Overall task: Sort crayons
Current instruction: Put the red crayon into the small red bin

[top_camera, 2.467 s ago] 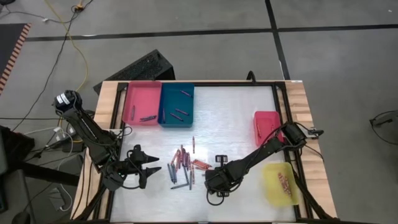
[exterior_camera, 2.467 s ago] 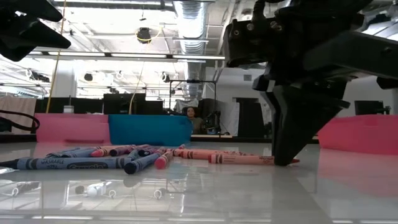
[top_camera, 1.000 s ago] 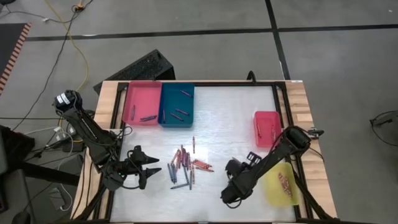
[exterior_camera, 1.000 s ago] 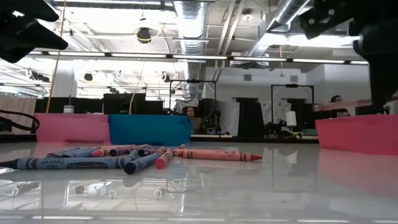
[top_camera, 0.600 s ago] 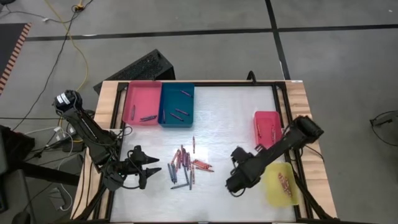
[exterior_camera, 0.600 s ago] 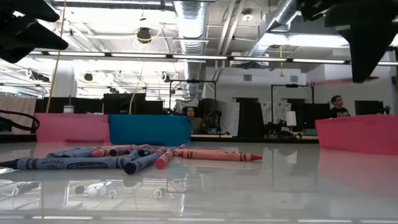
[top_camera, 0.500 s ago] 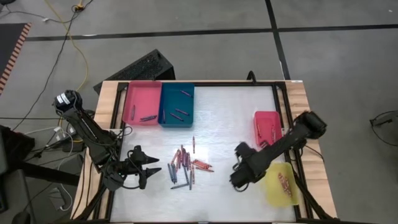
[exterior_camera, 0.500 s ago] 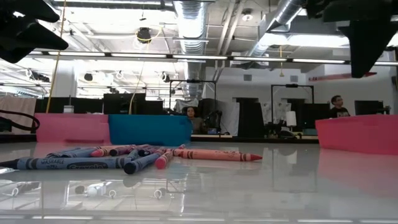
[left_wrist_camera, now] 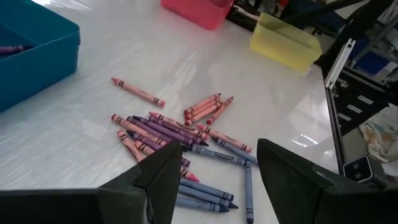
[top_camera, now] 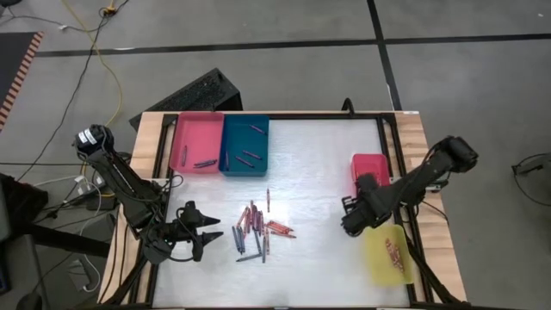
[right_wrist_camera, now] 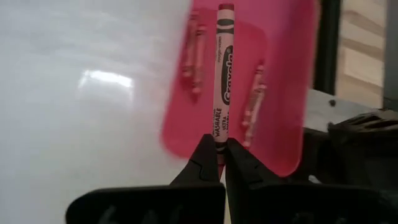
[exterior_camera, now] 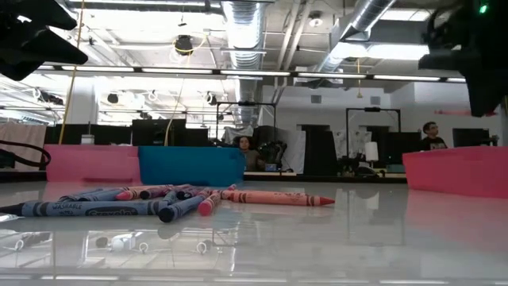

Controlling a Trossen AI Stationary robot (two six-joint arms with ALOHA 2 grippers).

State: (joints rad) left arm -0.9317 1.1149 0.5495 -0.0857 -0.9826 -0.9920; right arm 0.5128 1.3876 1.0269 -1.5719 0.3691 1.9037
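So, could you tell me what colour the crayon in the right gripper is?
Red crayon, pinched in the right gripper; the right wrist view shows it best.

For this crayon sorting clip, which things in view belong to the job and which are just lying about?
Part of the job:
- crayon pile mid-table
- red crayon held in the shut right pincer
- red tray, yellow tray, pink tray, blue tray
- left pincer, open, waiting beside the pile

Lying about:
- black box behind the table
- yellow cable on the floor
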